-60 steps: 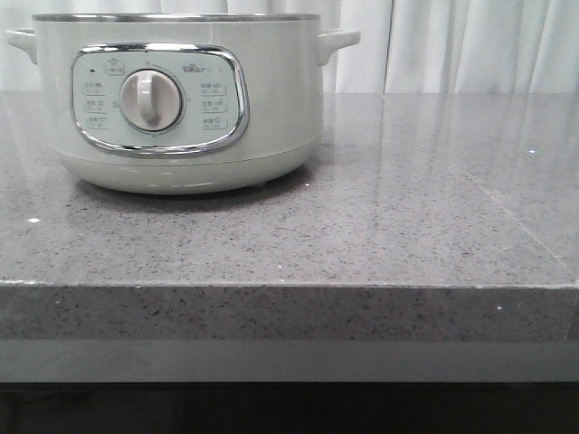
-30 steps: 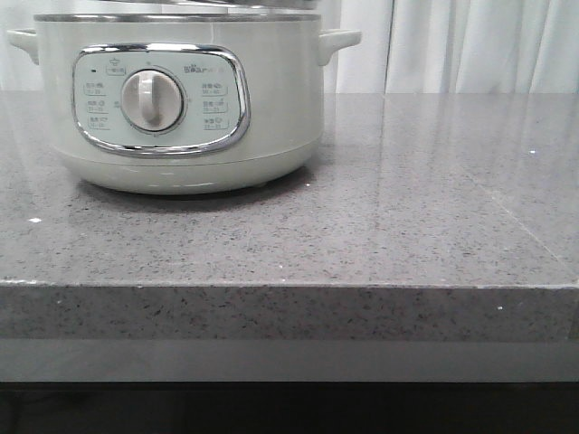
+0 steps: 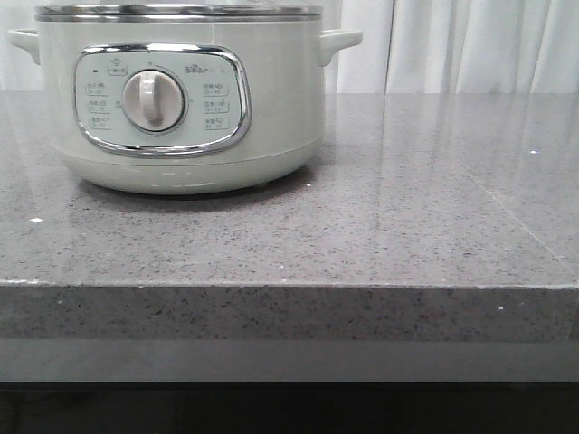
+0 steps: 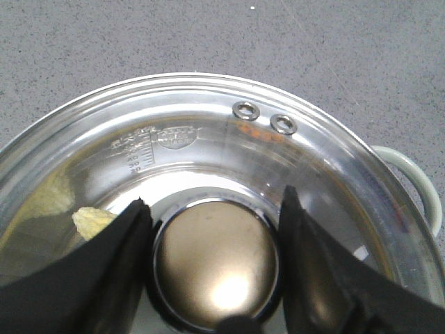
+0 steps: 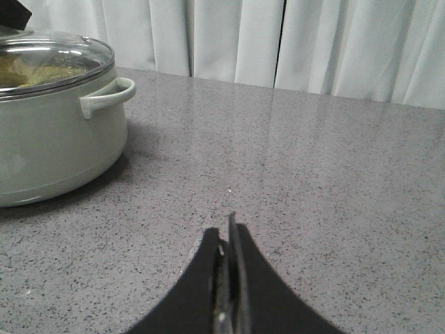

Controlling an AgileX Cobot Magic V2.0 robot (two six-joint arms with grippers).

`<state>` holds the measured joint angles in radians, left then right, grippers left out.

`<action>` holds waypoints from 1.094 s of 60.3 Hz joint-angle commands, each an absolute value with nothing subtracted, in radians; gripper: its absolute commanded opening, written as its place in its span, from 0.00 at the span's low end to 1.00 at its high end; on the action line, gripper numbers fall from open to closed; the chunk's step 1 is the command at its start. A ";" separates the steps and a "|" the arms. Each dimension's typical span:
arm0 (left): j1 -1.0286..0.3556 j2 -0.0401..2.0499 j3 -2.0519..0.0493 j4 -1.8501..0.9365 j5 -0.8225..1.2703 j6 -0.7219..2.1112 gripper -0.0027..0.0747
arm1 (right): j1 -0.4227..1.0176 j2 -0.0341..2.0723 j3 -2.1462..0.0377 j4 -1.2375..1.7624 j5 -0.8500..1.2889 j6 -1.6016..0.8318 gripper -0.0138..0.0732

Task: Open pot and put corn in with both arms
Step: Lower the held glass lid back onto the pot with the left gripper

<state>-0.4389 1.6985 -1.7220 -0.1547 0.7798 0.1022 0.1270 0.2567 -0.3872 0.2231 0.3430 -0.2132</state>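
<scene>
Pot point(image 3: 185, 99) on speckled grey counter point(image 3: 380, 235), white curtains point(image 3: 479, 45) behind

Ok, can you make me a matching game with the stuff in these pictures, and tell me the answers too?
Things:
1. lid knob
2. corn
3. right gripper
4. pot handle

Clues:
A. yellow, seen through the glass lid
B. shut, holding nothing, over the grey counter
C. round and bronze, between the left gripper's two black fingers
D. pale green, sticking out from the side of the pot

Pairs: 1-C, 2-A, 3-B, 4-D
</scene>
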 commanded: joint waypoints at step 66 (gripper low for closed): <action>-0.445 1.262 -1.545 -0.121 0.645 0.107 0.01 | 0.122 0.266 -0.412 0.228 0.267 -0.222 0.08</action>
